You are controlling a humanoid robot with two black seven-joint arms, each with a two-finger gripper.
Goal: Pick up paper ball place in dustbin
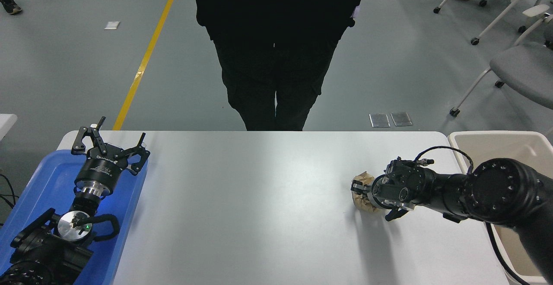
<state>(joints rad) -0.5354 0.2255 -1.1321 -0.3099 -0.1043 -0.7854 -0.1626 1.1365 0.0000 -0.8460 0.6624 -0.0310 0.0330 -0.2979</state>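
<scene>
**Right gripper on the paper ball near the bin**

The right arm [497, 194] reaches in from the right edge, pointing left across the white table [259, 198]. Its gripper [360, 194] sits on the ball [363, 180], a tan crumpled wad lying on the table's right part, with the fingers closed around it; most of the wad is hidden behind the gripper, and whether it is lifted off the surface cannot be told. The cream bin [497, 140] stands just beyond the table's right edge, the arm crossing over its near rim. The left gripper [111, 147] is parked at the lower left over a blue tray [39, 190], fingers spread apart. A person [276, 52] in dark clothes stands at the far side
</scene>
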